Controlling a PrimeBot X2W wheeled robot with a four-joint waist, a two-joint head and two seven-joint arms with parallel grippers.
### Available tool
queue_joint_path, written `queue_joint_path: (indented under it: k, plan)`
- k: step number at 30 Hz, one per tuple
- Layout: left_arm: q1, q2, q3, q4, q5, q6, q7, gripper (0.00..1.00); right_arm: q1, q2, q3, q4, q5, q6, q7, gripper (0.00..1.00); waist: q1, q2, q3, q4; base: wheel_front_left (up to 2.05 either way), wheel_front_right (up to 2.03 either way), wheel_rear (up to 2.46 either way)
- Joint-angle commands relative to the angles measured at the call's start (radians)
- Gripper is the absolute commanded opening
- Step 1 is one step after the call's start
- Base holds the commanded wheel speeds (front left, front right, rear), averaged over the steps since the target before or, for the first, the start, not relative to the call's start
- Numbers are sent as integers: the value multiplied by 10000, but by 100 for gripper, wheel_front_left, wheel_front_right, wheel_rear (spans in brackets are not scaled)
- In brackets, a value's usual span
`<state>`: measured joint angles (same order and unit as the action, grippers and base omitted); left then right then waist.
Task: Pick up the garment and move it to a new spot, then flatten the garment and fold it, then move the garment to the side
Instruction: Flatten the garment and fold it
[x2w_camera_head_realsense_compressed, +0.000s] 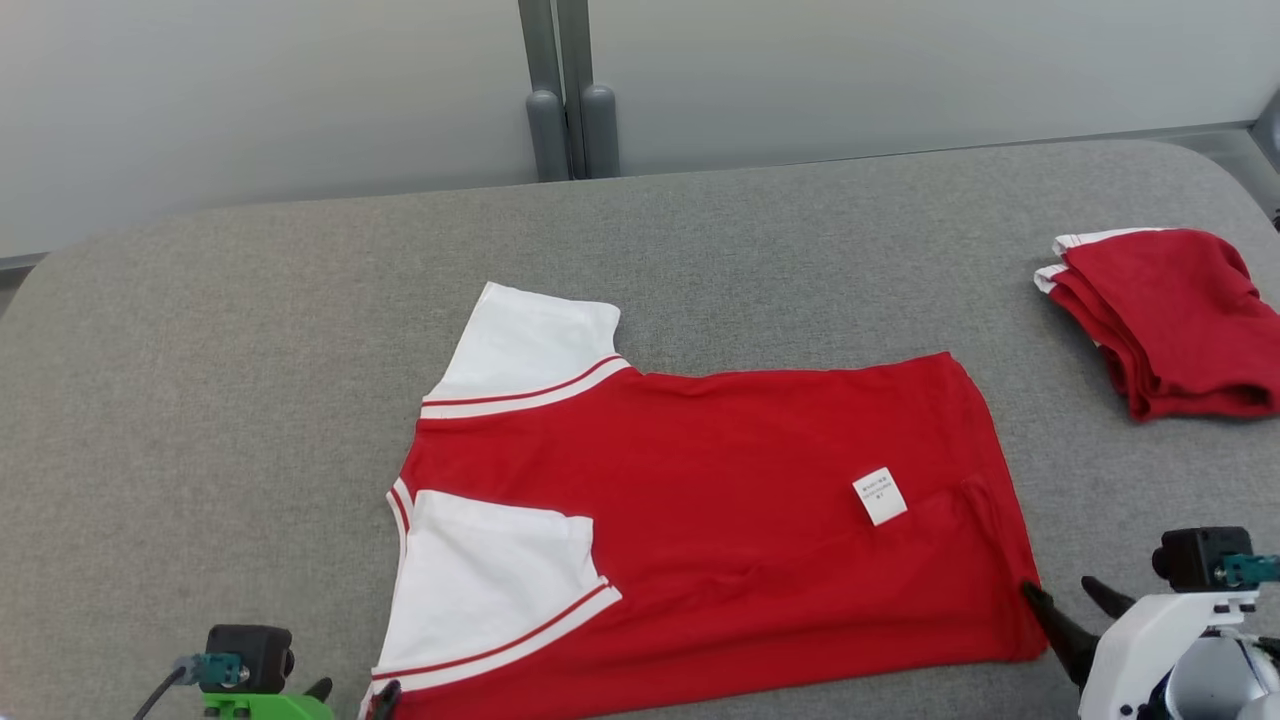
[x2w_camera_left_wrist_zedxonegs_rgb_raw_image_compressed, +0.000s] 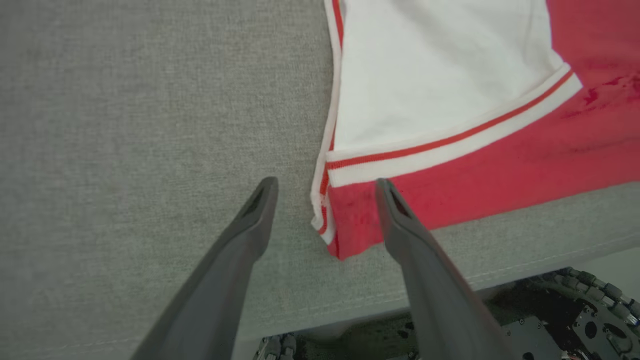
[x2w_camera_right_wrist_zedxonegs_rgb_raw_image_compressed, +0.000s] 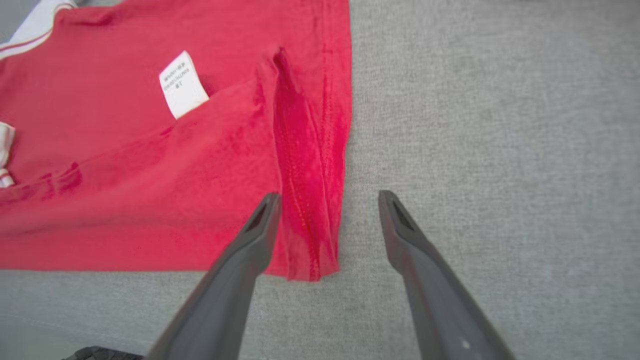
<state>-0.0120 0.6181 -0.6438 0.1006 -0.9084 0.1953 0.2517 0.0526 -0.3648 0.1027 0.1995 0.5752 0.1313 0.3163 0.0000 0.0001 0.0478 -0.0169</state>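
The garment (x2w_camera_head_realsense_compressed: 720, 500) is a red T-shirt with white, red-striped sleeves and a small white label (x2w_camera_head_realsense_compressed: 880, 495). It lies flat on the grey cloth-covered table (x2w_camera_head_realsense_compressed: 220, 360), sleeves to the left and hem to the right. At the near left corner of the garment (x2w_camera_left_wrist_zedxonegs_rgb_raw_image_compressed: 500, 170), my left gripper (x2w_camera_head_realsense_compressed: 354, 692) (x2w_camera_left_wrist_zedxonegs_rgb_raw_image_compressed: 326, 186) stands open, one finger on each side of the corner. My right gripper (x2w_camera_head_realsense_compressed: 1062, 592) (x2w_camera_right_wrist_zedxonegs_rgb_raw_image_compressed: 328, 197) is open too and straddles the wrinkled near hem corner of the garment (x2w_camera_right_wrist_zedxonegs_rgb_raw_image_compressed: 150, 175). Neither gripper holds the cloth.
A second red garment (x2w_camera_head_realsense_compressed: 1165, 320), folded, lies at the table's far right. The table's near edge (x2w_camera_left_wrist_zedxonegs_rgb_raw_image_compressed: 350, 305) runs just behind my left fingers. A grey post (x2w_camera_head_realsense_compressed: 570, 100) and a pale wall stand behind the table.
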Motion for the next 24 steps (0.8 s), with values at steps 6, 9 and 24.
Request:
queue_joint_path:
  k: [6, 9, 24]
  plan:
    - [-907, 495, 257, -680, 527, 139, -4, 100, -270, 92, -755, -1233, -451, -12, -482, 100, 0, -1, 137, -102, 0, 0, 0]
    - [-1654, 512, 287, -816, 798, 9, 158, 100, -628, 134, -943, -1358, -678, -12, -596, 100, 0, -1, 394, -149, 0, 0, 0]
    - [-7223, -328, -219, 1395, 1187, -2123, 2333, 100, -4900, 313, -160, 1327, -507, -11, -475, 100, 0, -1, 2869, -705, 0, 0, 0]
